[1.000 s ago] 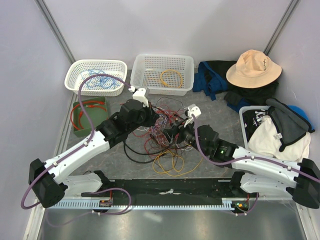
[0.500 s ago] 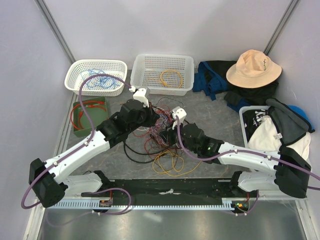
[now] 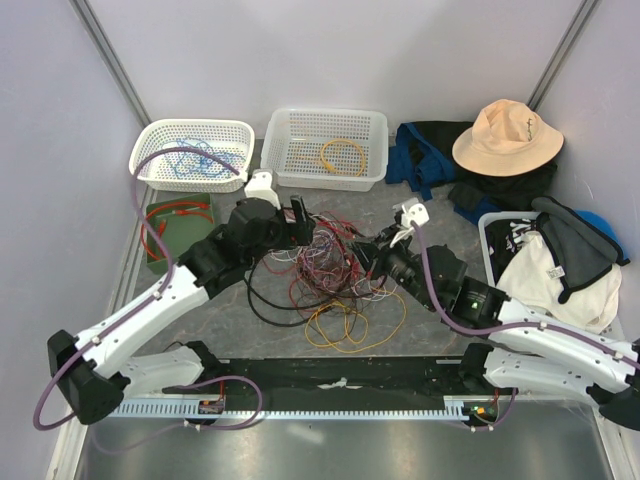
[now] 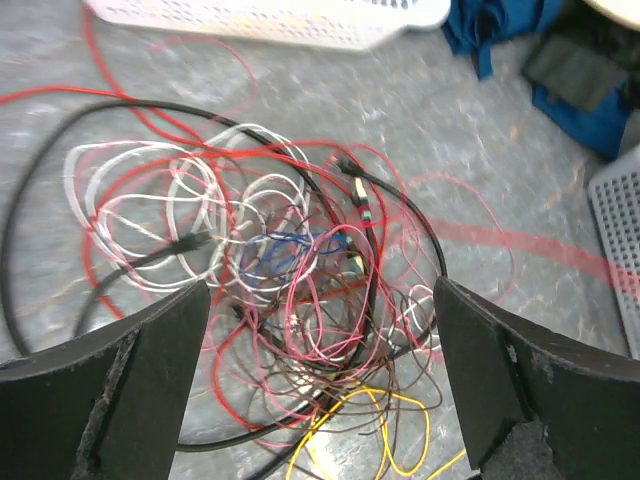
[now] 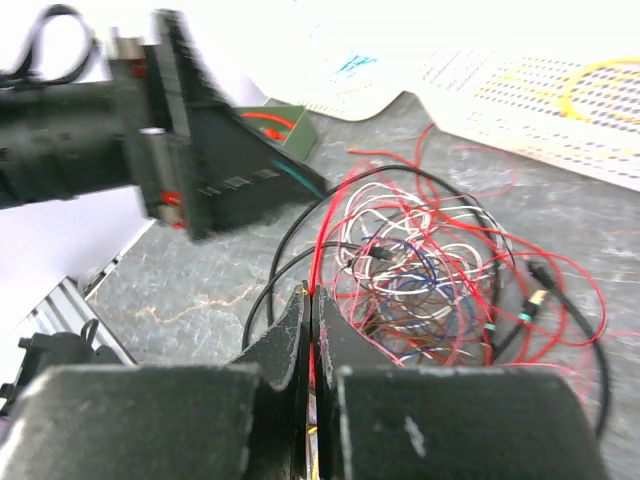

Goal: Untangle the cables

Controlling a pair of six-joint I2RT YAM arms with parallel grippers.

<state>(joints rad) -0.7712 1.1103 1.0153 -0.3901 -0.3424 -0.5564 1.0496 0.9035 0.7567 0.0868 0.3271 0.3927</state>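
Top external view showed the cables (image 3: 330, 258) heaped in one knotted tangle on the middle of the grey surface (image 3: 232, 325), between the two arms. The left tool (image 3: 297, 216) hung at the tangle's upper left edge, and the right tool (image 3: 368, 262) reached into its right side. A yellow loop (image 3: 345, 325) lay spread on the near side of the heap, and a black cable (image 3: 258, 300) curved out to its left.

Left wrist view had the left tool's fingers (image 4: 140, 380) spread wide, released and holding nothing. White, red, blue, pink and brown strands lay below and between them, and neither finger touched any.

Right wrist view showed the right tool clenched. Its two fingers (image 5: 285, 345) were pressed flat together on a red wire (image 5: 316, 262), which rose from the seam between them and ran ahead into the heap just beyond the fingertips.

Behind the heap stood two white baskets. The left basket (image 3: 160, 140) held a blue cable (image 3: 200, 160) and the middle basket (image 3: 325, 120) a yellow coil (image 3: 343, 157). A green box (image 3: 155, 255) to the left held a red coil (image 3: 172, 210).
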